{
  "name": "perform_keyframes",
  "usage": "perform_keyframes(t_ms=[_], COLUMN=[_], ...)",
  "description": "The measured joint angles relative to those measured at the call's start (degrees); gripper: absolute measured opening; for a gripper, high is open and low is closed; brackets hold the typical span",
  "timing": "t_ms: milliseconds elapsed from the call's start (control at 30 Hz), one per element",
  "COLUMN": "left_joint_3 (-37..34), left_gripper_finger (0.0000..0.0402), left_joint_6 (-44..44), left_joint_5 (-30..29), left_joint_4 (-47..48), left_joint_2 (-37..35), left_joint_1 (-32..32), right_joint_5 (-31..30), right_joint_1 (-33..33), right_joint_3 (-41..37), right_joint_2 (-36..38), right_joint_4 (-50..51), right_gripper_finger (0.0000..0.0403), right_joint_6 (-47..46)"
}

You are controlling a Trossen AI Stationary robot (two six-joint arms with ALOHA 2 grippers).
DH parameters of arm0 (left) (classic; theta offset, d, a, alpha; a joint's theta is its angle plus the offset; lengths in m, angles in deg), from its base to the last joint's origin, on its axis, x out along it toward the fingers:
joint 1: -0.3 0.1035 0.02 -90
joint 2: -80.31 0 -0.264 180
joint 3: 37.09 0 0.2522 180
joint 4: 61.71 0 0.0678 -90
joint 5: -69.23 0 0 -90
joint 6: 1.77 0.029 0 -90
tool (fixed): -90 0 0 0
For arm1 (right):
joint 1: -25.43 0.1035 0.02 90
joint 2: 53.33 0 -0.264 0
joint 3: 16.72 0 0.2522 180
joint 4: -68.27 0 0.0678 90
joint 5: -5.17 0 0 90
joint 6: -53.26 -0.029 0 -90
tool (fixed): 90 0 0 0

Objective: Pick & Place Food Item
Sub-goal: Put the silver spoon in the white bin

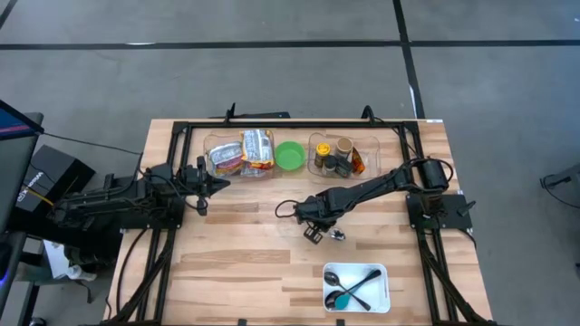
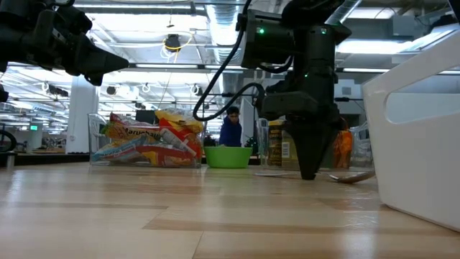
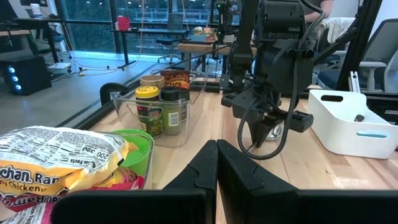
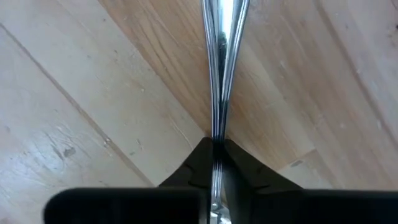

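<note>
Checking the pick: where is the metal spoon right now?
In the high view, the metal spoon lies on the wooden table, right of centre, its handle pinched in the right claw, above the white bin.

My high camera looks straight down on the whole table (image 1: 236,263), both arms included. My low camera sits at tabletop level, very near the white bin (image 2: 420,137), facing across the boards into the room. My left wrist camera looks level over the table toward the right arm (image 3: 267,74) and the same bin. My right wrist camera points straight down, very close to the wood, on a spoon handle (image 4: 219,62).
</note>
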Motion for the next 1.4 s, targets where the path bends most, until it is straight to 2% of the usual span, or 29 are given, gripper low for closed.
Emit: perform_keyframes(t_ms=[100,300,833,1133,1400], left_joint_3=[0.0,0.0,0.0,0.0,0.0], left_gripper_finger=[0.0001,0.0001,0.0001,0.0001,0.0001], left_joint_6=[0.0,0.0,0.0,0.0,0.0], left_joint_5=[0.0,0.0,0.0,0.0,0.0], left_joint_4=[0.0,0.0,-0.2,-0.2,-0.2], left_joint_2=[0.0,0.0,0.0,0.0,0.0], left_joint_1=[0.0,0.0,0.0,0.0,0.0], right_joint_5=[0.1,1.0,0.6,0.2,-1.0], right_joint_1=[0.0,0.1,3.8,5.3,5.2], right_joint_3=[-0.1,0.8,17.8,27.2,29.5], right_joint_2=[0.3,1.2,1.4,1.5,1.5], right_joint_4=[0.0,2.1,15.2,15.9,15.9], right_gripper_finger=[0.0022,0.0007,0.0007,0.0009,0.0009], right_joint_6=[1.3,4.1,16.9,22.9,24.9])
